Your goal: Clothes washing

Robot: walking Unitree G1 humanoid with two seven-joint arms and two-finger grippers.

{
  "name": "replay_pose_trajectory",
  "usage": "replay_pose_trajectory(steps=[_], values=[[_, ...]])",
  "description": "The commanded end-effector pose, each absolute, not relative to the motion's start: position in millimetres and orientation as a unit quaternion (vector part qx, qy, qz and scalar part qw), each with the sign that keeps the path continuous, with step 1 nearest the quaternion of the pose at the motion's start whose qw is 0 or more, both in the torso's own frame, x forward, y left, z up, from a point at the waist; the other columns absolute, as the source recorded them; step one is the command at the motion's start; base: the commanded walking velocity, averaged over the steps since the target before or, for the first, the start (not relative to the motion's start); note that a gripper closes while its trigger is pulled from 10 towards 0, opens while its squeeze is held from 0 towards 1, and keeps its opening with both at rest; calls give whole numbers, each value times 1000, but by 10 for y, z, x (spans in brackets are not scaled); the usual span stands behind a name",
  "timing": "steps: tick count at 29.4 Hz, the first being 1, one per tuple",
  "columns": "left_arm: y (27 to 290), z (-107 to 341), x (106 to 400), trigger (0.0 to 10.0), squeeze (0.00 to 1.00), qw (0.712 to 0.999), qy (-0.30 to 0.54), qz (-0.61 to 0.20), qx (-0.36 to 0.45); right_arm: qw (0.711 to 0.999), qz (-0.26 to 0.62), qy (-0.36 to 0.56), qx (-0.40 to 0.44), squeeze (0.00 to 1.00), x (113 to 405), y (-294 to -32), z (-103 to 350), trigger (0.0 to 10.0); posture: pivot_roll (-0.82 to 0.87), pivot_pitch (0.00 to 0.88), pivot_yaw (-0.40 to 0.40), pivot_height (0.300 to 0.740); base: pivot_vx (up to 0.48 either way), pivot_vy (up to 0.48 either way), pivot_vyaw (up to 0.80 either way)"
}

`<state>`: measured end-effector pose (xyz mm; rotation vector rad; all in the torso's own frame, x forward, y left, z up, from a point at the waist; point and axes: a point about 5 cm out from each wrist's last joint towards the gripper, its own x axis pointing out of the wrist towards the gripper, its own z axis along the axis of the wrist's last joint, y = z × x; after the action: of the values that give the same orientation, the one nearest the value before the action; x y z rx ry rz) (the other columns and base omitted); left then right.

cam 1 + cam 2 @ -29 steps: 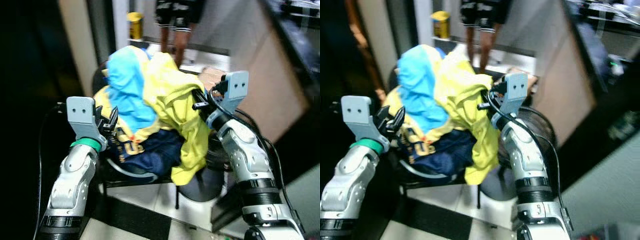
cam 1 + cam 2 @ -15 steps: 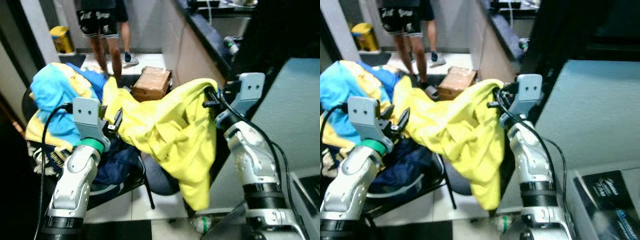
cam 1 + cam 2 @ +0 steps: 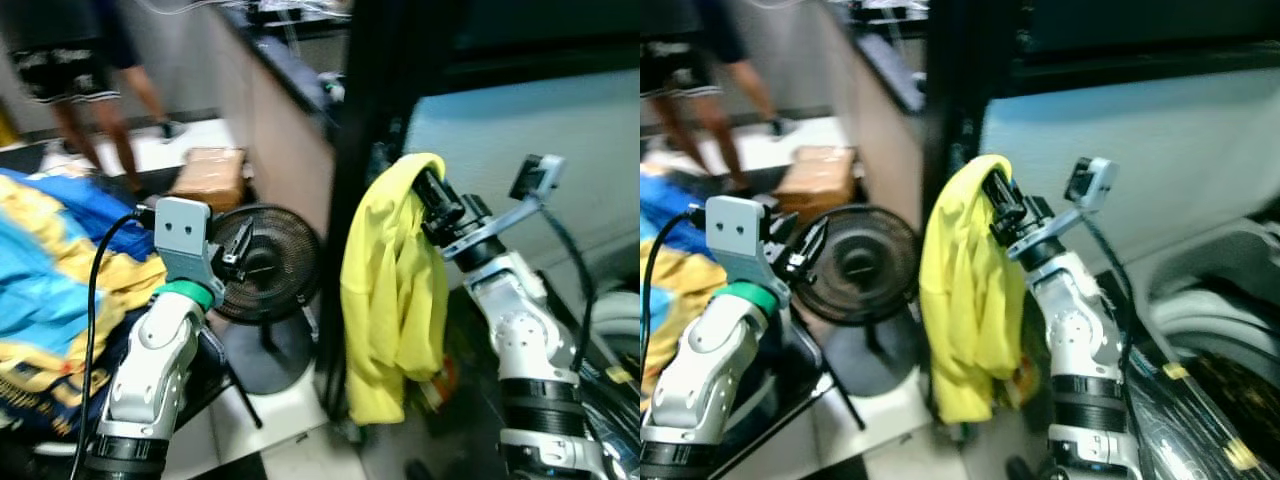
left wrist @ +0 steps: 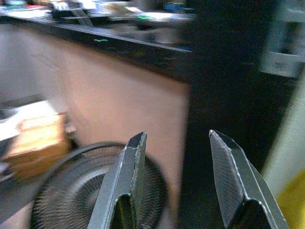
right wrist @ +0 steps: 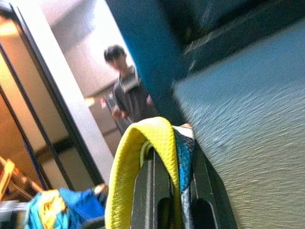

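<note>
Item: yellow garment point(image 3: 393, 290), draped over our right tool point(image 3: 432, 205), which is clenched on its upper fold; the long axis hangs straight down toward 6 o'clock. The washer drum opening point(image 3: 1215, 345) lies at about 4 o'clock from that tool, so we judge the carry must swing rightward and down. Our left tool point(image 3: 240, 252) stands released at 9 o'clock, before a floor fan point(image 3: 262, 264). The remaining clothes pile point(image 3: 50, 290) sits far left.
</note>
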<state>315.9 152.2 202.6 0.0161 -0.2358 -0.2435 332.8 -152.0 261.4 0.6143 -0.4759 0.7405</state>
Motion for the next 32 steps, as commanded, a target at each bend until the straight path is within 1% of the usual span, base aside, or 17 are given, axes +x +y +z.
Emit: replay_pose_trajectory(steps=[1, 4, 6, 7, 9, 10, 12, 13, 14, 15, 17, 18, 22, 25, 26, 27, 32], values=[[1532, 1984, 3143, 10000, 0, 986, -112, -121, 10, 850, 370, -226, 299, 0, 3294, -1513, 2609, 10000, 126, 32, 36, 740, 0, 0, -800], [1527, 1989, 3143, 10000, 0, 986, -113, -123, 10, 834, 391, -242, 305, 0, 3281, -1453, 2720, 10000, 128, 31, 38, 740, 0, 0, -800], [1520, 2006, 3146, 10000, 0, 985, -116, -126, 8, 827, 393, -262, 306, 0, 3286, -1409, 2881, 10000, 129, 32, 39, 740, 0, 0, -800], [1520, 2006, 3146, 10000, 0, 985, -116, -126, 8, 827, 393, -262, 306, 0, 3286, -1409, 2881, 10000, 129, 32, 39, 740, 0, 0, -800], [1527, 2036, 3149, 10000, 0, 985, -119, -126, 5, 829, 386, -283, 288, 0, 3283, -1359, 3088, 10000, 133, 31, 40, 740, 0, 0, -800], [1527, 2036, 3149, 10000, 0, 985, -119, -126, 5, 829, 386, -283, 288, 0, 3283, -1359, 3088, 10000, 133, 31, 40, 740, 0, 0, -800], [1614, 2082, 3170, 10000, 0, 987, -121, -106, 13, 846, 347, -307, 265, 0, 3299, -1333, 3370, 10000, 132, 30, 38, 740, 0, 0, -800], [1695, 2119, 3187, 10000, 0, 989, -124, -83, 9, 858, 314, -320, 250, 0, 3322, -1346, 3497, 10000, 131, 31, 35, 740, 0, 0, -800], [1695, 2119, 3187, 10000, 0, 989, -124, -83, 9, 858, 314, -320, 250, 0, 3322, -1346, 3497, 10000, 131, 31, 35, 740, 0, 0, -800], [1773, 2156, 3201, 10000, 0, 990, -128, -62, 5, 870, 280, -334, 232, 0, 3340, -1371, 3605, 10000, 131, 31, 35, 740, 0, 0, -800], [1867, 2221, 3214, 10000, 0, 990, -135, -40, -2, 890, 226, -355, 177, 0, 3364, -1414, 3726, 10000, 131, 31, 35, 740, 0, 0, -800], [1880, 2244, 3215, 10000, 0, 990, -139, -38, -4, 899, 209, -359, 143, 0, 3378, -1419, 3739, 10000, 133, 29, 19, 740, 0, 0, -800], [1870, 2279, 3202, 10000, 0, 989, -146, -40, 0, 909, 183, -357, 115, 0, 3424, -1430, 3705, 10000, 136, 30, 12, 740, 0, 0, -800], [1866, 2332, 3177, 10000, 0, 987, -155, -39, 4, 920, 137, -351, 110, 0, 3481, -1504, 3642, 10000, 143, 31, 7, 740, 0, 0, -800], [1866, 2332, 3177, 10000, 0, 987, -155, -39, 4, 920, 137, -351, 110, 0, 3481, -1504, 3642, 10000, 143, 31, 7, 740, 0, 0, -800], [1858, 2341, 3168, 10000, 0, 987, -153, -45, 2, 926, 117, -344, 98, 0, 3501, -1535, 3617, 10000, 143, 32, 3, 740, 0, 0, -800], [1825, 2339, 3151, 10000, 0, 987, -145, -63, -11, 933, 83, -339, 84, 0, 3523, -1589, 3581, 10000, 143, 32, 3, 740, 0, 0, -800]])
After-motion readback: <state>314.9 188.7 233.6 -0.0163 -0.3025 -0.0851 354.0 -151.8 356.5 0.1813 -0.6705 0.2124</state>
